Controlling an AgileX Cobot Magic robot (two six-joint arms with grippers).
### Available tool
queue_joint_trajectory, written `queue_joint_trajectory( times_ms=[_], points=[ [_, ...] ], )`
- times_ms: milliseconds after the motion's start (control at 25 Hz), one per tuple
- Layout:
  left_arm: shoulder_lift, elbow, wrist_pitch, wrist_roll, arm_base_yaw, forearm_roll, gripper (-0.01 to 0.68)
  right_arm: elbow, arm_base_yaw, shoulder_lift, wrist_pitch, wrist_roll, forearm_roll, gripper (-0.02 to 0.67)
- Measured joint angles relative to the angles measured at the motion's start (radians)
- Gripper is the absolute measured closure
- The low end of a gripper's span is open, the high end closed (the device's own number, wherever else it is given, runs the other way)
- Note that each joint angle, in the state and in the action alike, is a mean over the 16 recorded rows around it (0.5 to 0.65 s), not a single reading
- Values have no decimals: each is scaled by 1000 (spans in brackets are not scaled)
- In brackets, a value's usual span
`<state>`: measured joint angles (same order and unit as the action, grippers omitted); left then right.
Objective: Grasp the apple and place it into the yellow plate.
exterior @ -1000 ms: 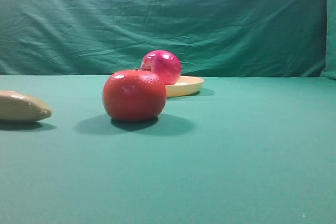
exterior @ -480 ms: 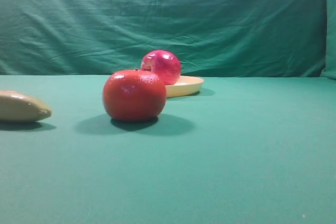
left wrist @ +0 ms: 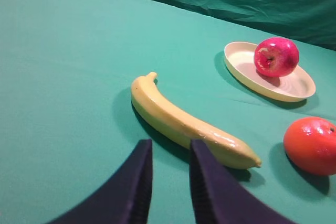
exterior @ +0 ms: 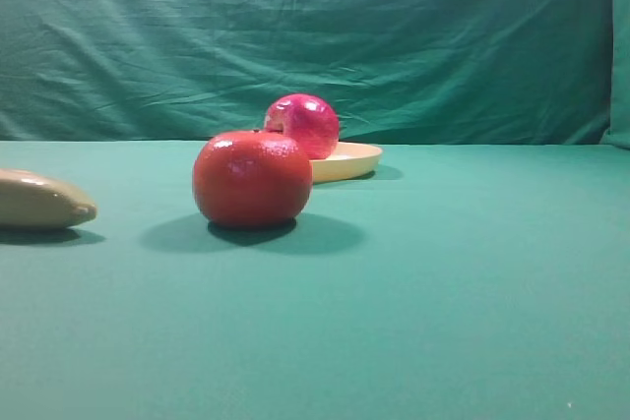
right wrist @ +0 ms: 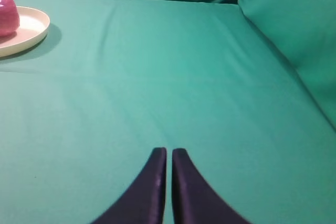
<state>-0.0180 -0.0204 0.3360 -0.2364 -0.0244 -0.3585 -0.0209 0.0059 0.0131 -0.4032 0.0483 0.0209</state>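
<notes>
apple (left wrist: 276,56) sits in plate (left wrist: 247,69); glossy, firm, slippery, so grasp its widest middle. left claw (left wrist: 169,174) slightly open, right claw (right wrist: 168,166) closed, both empty.

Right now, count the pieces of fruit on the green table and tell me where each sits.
3. The glossy crimson apple sits in the pale yellow round plate; the dimpled orange-red round fruit lies nearer the camera; the long yellow banana lies left of both. None seems hidden.
</notes>
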Motion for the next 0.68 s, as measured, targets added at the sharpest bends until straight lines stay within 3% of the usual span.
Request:
queue_joint_trajectory(
  times_ms=[680],
  points=[
    [0, 0, 0, 0, 0, 0, 516, 0, 0, 0, 1, 0, 0, 649]
  ],
)
